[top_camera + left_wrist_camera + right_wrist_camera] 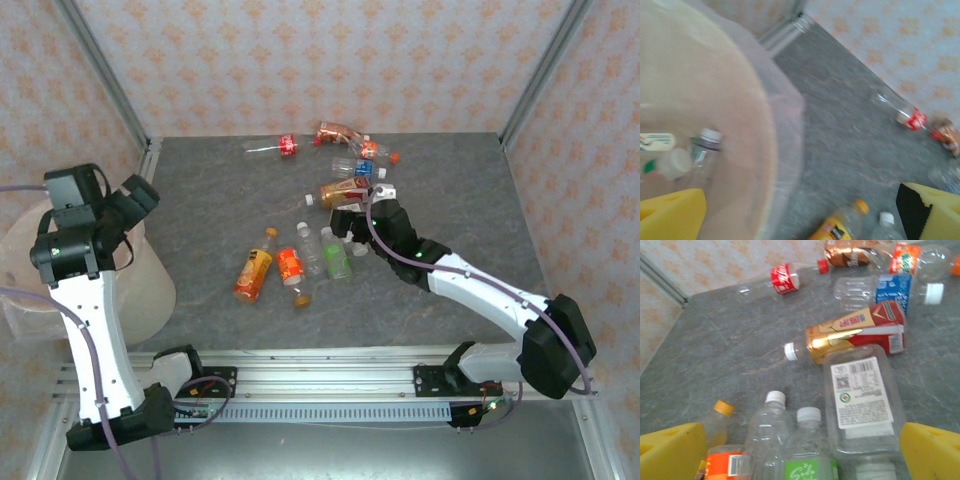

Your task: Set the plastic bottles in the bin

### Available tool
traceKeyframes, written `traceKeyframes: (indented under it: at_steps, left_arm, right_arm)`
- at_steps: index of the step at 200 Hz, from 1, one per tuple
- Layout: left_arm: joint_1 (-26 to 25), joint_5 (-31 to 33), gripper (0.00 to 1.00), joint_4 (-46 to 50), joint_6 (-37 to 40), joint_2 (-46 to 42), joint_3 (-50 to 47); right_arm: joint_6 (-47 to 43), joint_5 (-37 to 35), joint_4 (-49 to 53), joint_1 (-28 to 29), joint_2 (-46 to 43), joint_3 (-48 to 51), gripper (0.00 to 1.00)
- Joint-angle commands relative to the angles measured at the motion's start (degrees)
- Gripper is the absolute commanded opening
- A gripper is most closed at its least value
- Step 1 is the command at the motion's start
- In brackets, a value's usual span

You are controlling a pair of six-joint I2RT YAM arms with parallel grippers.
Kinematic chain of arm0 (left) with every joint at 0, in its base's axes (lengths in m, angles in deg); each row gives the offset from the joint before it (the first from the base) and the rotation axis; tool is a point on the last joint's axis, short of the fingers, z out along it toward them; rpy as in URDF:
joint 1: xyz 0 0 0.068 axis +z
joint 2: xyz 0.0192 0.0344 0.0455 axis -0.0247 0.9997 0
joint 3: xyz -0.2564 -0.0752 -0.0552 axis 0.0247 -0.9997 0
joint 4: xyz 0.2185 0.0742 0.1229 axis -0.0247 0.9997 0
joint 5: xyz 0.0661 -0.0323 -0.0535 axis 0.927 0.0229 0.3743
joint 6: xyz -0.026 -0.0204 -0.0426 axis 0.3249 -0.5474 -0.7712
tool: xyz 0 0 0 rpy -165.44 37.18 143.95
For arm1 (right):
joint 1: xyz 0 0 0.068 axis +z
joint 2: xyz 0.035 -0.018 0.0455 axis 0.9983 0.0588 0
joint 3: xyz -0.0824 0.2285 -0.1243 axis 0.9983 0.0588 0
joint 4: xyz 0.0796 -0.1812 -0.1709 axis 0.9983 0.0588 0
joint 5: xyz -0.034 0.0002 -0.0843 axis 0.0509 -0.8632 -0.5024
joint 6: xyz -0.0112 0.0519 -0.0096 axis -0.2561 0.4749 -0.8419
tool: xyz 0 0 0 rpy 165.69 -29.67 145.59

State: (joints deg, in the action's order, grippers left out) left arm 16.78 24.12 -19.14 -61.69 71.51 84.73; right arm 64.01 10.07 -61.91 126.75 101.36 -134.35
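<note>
The bin (150,285) stands off the table's left edge, and my left gripper (143,197) hangs open above its rim. In the left wrist view the yellow fingers (670,215) stand wide apart with nothing between them. Inside the bin (715,75) lie a white-capped bottle (705,147) and another bottle (655,141). My right gripper (350,222) is open over the middle cluster. Between its fingers (932,450) lie a clear bottle (771,435), a green-label bottle (807,460) and a flattened white-label bottle (862,400). A gold-and-red bottle (855,332) lies just beyond.
More bottles lie at the back: red-label (275,147), crushed brown (338,132), orange-label (375,150), blue-label (360,170). A yellow-label bottle (253,272) and an orange-label one (291,268) lie mid-table. Wallpapered walls enclose the grey table (200,220); a metal rail (320,385) runs along its near edge.
</note>
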Motion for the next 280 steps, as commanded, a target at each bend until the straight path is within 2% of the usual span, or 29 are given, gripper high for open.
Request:
traceKeyframes:
  at_steps: [1,29,58,83,101,117,139,173,205,226,259,280]
  left_arm:
    - [-4.9,-4.1,0.99,-4.1,-3.7,0.9,-0.8]
    - [-13.6,-6.6,0.99,-9.2,-6.2,2.6,-2.7]
    - [-22.0,-5.3,0.99,-12.1,-7.2,6.0,-3.0]
    - [-27.2,-3.7,0.99,-13.8,-7.6,8.8,-3.0]
    - [-29.6,-2.9,0.99,-15.6,-8.4,9.8,-3.8]
    - [-30.6,-2.9,0.99,-17.8,-9.6,9.9,-5.5]
    - [-30.7,-1.9,0.99,-19.0,-10.7,10.4,-6.9]
    - [-30.8,-0.6,1.00,-17.6,-10.3,12.6,-5.9]
    - [-30.8,-0.9,1.00,-17.9,-10.3,13.5,-5.8]
    - [-30.8,-0.4,1.00,-17.7,-9.9,13.5,-5.8]
    - [-30.8,0.4,1.00,-16.9,-9.5,13.8,-5.6]
    - [-30.8,0.3,1.00,-16.9,-9.6,14.1,-6.0]
  right_arm:
    - [3.0,-2.8,8.2,-0.8,2.0,-0.7,0.99]
    - [1.0,4.3,6.7,-3.7,4.1,0.3,0.99]
    - [-5.8,7.1,7.4,-5.9,7.9,-1.0,0.99]
    - [-13.5,11.8,9.6,-6.8,12.2,-4.0,1.00]
    - [-16.0,11.9,10.6,-7.0,15.5,-6.5,0.99]
    - [-15.4,11.1,9.7,-7.2,17.8,-7.4,0.99]
    - [-11.6,5.6,10.4,-7.5,20.9,-9.5,0.99]
    - [-10.8,6.5,12.1,-8.0,24.8,-13.1,0.99]
    - [-6.6,2.2,15.7,-9.4,28.5,-16.1,0.99]
    - [-5.2,6.0,13.6,-11.1,28.3,-14.8,0.99]
    - [-10.3,14.5,11.8,-11.3,28.4,-14.1,0.99]
    - [-12.3,16.8,12.1,-11.2,29.5,-15.1,0.99]
